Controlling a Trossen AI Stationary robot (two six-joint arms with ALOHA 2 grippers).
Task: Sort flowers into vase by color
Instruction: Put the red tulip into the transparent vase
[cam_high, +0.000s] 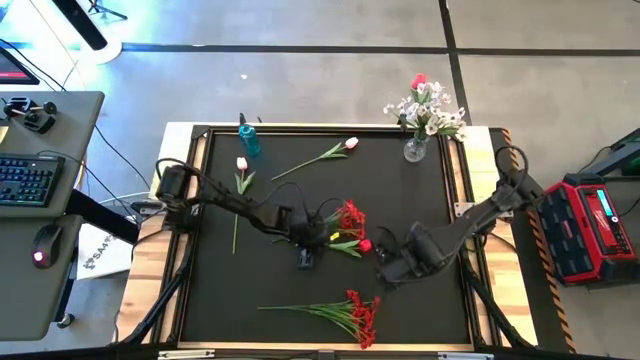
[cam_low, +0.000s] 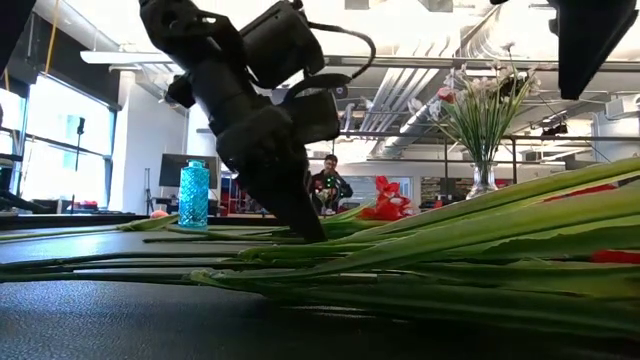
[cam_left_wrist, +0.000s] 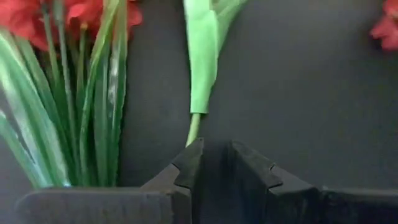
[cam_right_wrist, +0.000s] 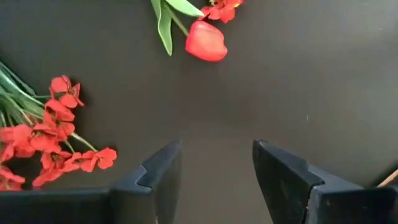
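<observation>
Flowers lie scattered over the black mat. A red bunch rests near the mat's middle, with a red tulip just beside it. Another red bunch lies along the near edge, its stems pointing toward the left arm's side. Two pink-white tulips sit farther back: one tulip near a blue bottle, the other toward the middle of the far edge. A glass vase at the far right corner holds white sprays and one red bloom.

The left gripper is down at the mat beside the middle red bunch. Its wrist view shows the jaws nearly together, with a green stem running down into the narrow gap between the fingers; whether they actually pinch it cannot be told. In the low view the fingertips touch the mat among the stems.

The right gripper hovers low just beside the red tulip, jaws well apart, with only bare mat between them in its wrist view.

A person sits in the room behind the table.
</observation>
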